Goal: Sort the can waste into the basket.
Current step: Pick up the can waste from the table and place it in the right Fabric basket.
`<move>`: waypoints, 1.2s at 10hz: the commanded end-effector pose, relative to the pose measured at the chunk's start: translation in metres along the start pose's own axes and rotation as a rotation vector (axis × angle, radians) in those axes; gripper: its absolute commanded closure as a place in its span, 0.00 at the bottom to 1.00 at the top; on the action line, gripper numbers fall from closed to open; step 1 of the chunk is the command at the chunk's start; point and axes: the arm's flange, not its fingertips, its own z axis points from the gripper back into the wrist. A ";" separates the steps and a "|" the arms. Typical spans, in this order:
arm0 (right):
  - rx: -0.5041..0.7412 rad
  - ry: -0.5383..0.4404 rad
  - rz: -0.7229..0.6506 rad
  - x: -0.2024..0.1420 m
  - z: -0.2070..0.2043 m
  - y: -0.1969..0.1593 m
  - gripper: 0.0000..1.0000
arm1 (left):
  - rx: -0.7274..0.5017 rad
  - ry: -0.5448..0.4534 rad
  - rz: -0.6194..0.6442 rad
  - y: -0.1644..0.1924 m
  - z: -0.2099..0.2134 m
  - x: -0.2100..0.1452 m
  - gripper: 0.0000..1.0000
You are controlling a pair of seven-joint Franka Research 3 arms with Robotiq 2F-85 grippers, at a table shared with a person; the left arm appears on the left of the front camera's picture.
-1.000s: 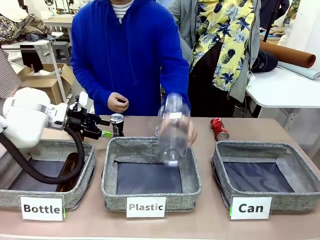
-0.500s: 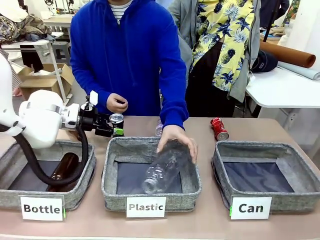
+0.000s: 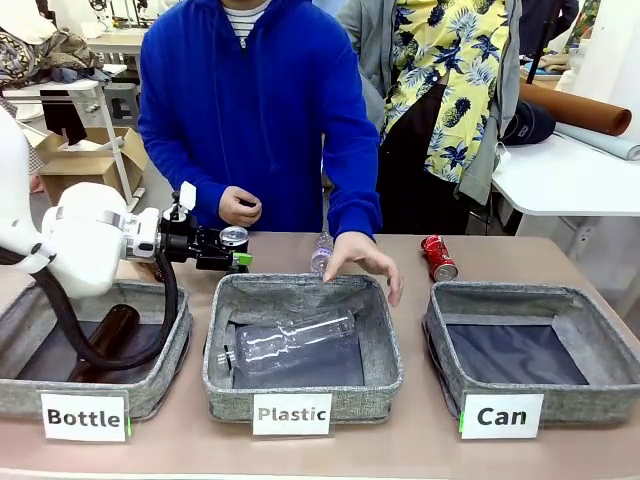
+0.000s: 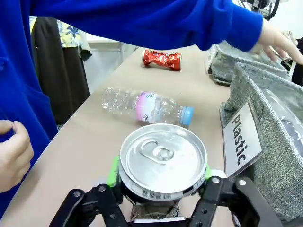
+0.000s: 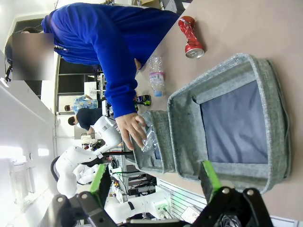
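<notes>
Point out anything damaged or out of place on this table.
The red metal can looks crumpled and lies on its side on the tabletop, outside the grey fabric "Can" basket. A small clear plastic bottle with a pink label also lies on its side outside the grey "Plastic" basket.

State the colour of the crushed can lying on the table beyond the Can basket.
The crushed can is red; the left wrist view shows it best.
</notes>
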 end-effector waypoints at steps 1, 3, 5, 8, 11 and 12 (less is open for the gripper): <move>0.026 -0.010 0.025 0.002 0.001 0.001 0.00 | 0.003 -0.033 -0.009 0.001 0.001 0.001 0.62; 0.026 -0.010 0.025 0.002 0.001 0.001 0.00 | 0.013 -0.043 -0.028 -0.004 0.008 0.009 1.00; 0.026 -0.010 0.025 0.002 0.001 0.001 0.00 | 0.010 -0.086 -0.099 -0.023 0.049 0.055 1.00; 0.026 -0.010 0.025 0.002 0.001 0.001 0.00 | -0.014 -0.103 -0.247 -0.096 0.158 0.145 1.00; 0.026 -0.010 0.025 0.002 0.001 0.001 0.00 | -0.346 -0.010 -0.262 -0.203 0.250 0.167 1.00; 0.026 -0.010 0.025 0.002 0.001 0.001 0.00 | -0.399 -0.023 -0.320 -0.236 0.278 0.163 1.00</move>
